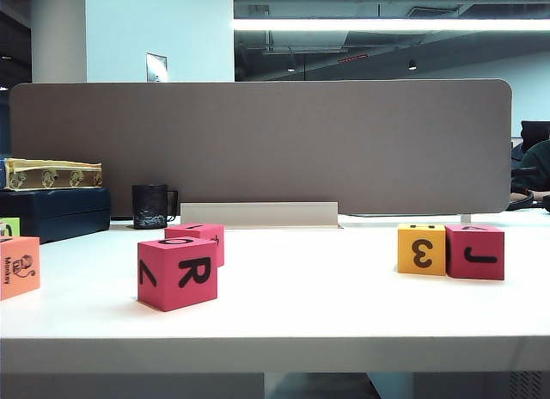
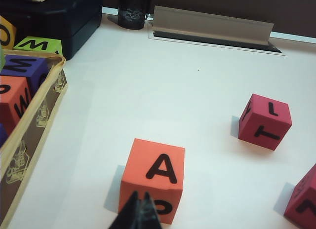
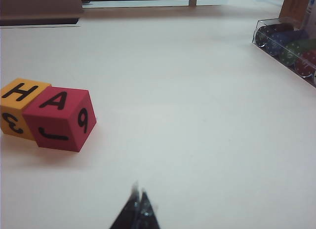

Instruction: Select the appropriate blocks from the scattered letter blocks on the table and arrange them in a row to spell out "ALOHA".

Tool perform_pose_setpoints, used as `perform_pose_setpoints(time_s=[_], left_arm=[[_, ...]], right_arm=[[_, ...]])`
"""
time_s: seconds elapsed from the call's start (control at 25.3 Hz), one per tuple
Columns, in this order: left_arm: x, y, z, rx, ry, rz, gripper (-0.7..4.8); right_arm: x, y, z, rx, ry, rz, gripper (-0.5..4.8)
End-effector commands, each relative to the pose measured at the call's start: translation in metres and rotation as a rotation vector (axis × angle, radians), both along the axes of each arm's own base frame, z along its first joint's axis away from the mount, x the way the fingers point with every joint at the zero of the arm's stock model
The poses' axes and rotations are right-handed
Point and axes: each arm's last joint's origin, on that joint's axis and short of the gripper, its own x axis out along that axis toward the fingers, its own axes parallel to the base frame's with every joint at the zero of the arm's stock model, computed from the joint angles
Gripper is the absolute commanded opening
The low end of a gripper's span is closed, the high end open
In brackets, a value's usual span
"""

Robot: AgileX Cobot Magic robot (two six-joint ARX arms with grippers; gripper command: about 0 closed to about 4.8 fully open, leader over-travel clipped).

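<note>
Both grippers (image 2: 139,211) (image 3: 138,209) show black, pointed fingertips.

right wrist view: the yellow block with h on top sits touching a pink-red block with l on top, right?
Not quite. In the right wrist view the yellow block with H on top does touch the pink-red block, but that block's top face reads A, not L. J and 9 are on its sides.
</note>
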Motion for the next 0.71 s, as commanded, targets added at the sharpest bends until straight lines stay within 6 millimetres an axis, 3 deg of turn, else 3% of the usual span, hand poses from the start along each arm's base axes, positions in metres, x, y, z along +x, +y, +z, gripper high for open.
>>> perform_pose_setpoints(time_s=[0.04,0.4,0.71], left_arm=[[-0.0002,0.0001,-0.0001,0.000,0.007,-0.002,-0.05],[-0.0003,-0.0004,0.0000,-0.012,0.007,-0.016,-0.05],[-0.0002,-0.0031,0.0075,-0.166,-0.035,-0.092,-0.06]], right_arm=[[0.0000,0.0000,-0.0004,0.004,-0.013,0.000,0.00],[0.0004,0.0008,0.0025,0.035,-0.043,0.024,0.00],[0.0002,0.0087,0.0093,0.234,-0.088,0.276,-0.01]])
